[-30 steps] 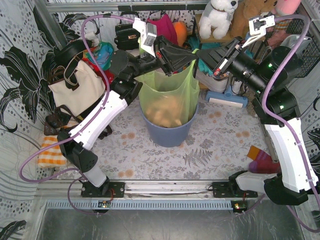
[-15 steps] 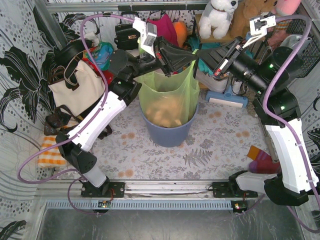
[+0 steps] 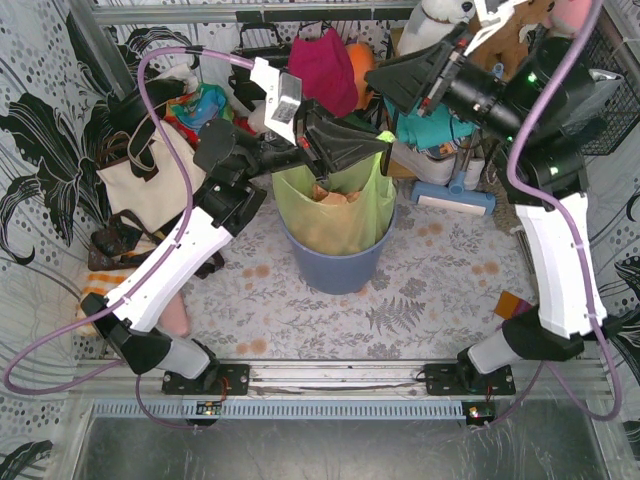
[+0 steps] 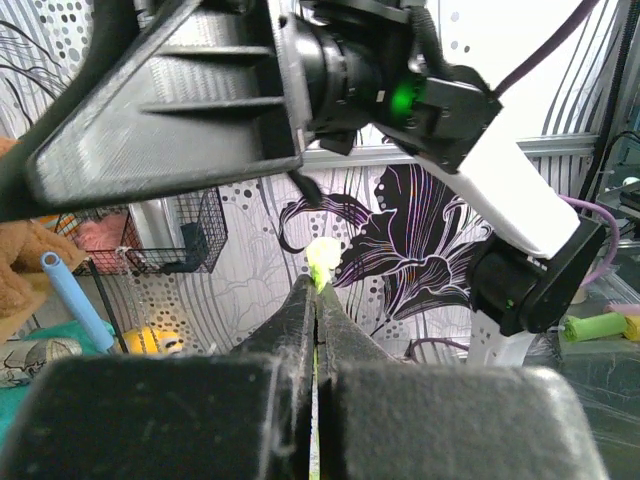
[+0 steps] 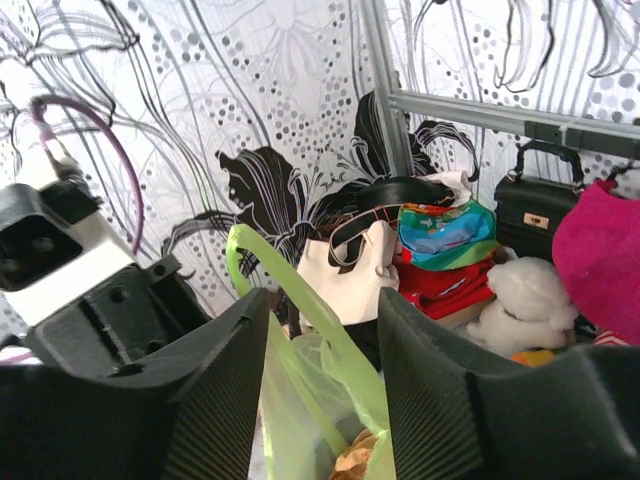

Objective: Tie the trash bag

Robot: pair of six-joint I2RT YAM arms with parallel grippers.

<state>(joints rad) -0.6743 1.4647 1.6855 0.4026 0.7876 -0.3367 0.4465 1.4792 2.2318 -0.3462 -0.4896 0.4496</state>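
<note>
Centrally, floral counter bears bin with trash bag; patterned walls around. Clamped on bag top: left hand; right hand parted, empty.

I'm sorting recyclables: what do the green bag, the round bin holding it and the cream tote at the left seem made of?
The trash bag: thin glossy plastic film, translucent; brownish contents show through. The bin: probably rigid moulded plastic, matt blue-grey, smooth wall. The tote bag: seemingly woven cloth, cream, matt, sagging softly.
</note>
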